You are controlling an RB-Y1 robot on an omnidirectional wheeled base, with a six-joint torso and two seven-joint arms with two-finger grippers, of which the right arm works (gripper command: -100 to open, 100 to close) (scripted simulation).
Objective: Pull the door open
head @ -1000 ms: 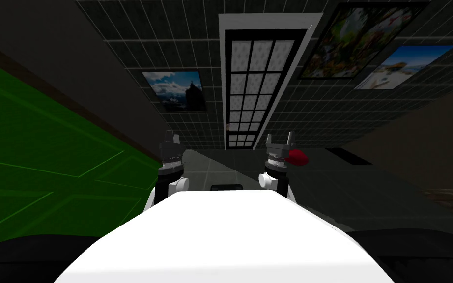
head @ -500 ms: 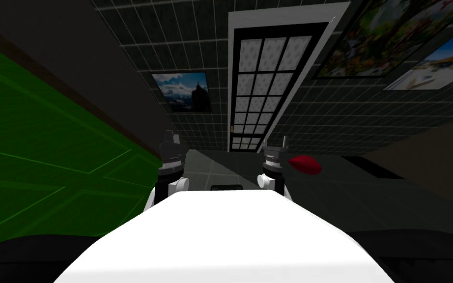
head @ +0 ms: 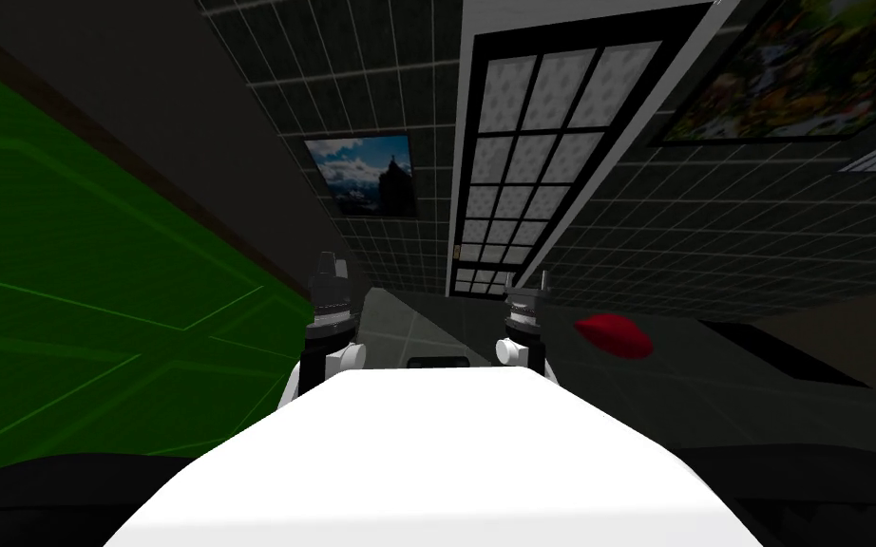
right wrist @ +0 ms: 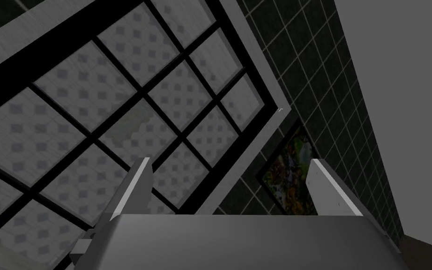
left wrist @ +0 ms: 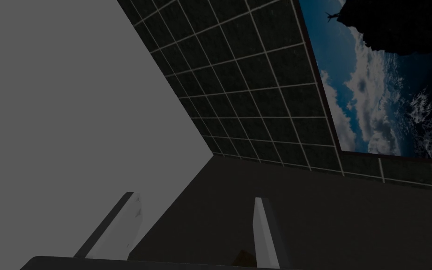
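**A:** What takes up the most room?

**B:** A green surface along the left. A dark tiled wall stands ahead.

**A:** And the door?

**B:** The door is set in that wall, straight ahead and a little to the right. It is a grid of pale patterned panes between black bars, inside a white frame. A sky picture hangs just left of it, and a leafy picture hangs on its right.

**A:** Anything on the floor?

**B:** A red lump lies on the dark floor, right of the right arm and apart from it.

**A:** How do the claws stand?

**B:** The left claw is raised beside the chest with its fingers spread wide, holding nothing. The right claw is also spread wide and empty. It points up at the panes of the door, short of them and touching nothing.

**A:** Do you see a handle?

**B:** There is a small pale speck low on the door's left edge. It may be the handle, but it is too small to be sure. Neither claw is on it.
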